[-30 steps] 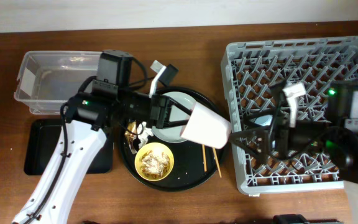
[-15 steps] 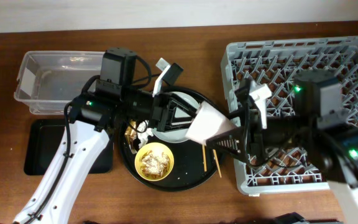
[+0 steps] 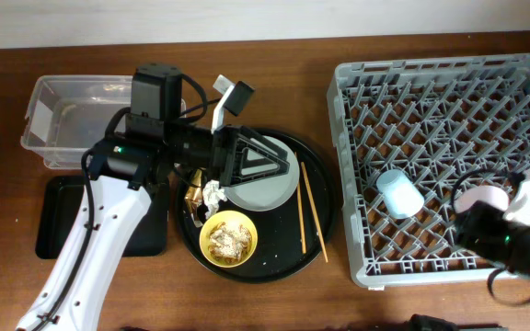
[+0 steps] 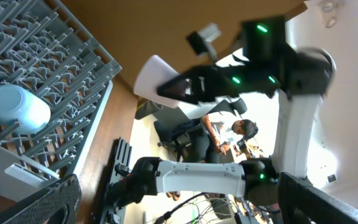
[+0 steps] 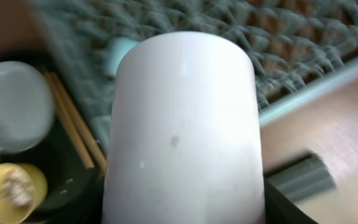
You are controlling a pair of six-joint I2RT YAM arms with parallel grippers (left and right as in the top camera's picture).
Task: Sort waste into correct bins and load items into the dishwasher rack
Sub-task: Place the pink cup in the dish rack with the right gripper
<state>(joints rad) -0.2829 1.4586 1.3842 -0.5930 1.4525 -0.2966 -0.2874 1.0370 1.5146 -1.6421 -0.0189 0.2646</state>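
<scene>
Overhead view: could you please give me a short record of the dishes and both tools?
blue cup: lying in the rack
pink cup: above the rack, in the right tool
left tool: open, empty, over the plate
plate: on the round tray
chopsticks: on the tray, beside the plate
yellow bowl: on the tray, holds scraps

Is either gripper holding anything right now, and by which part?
Right gripper holds the pink cup by its near end, rim or base unclear; left gripper is open and empty.
</scene>
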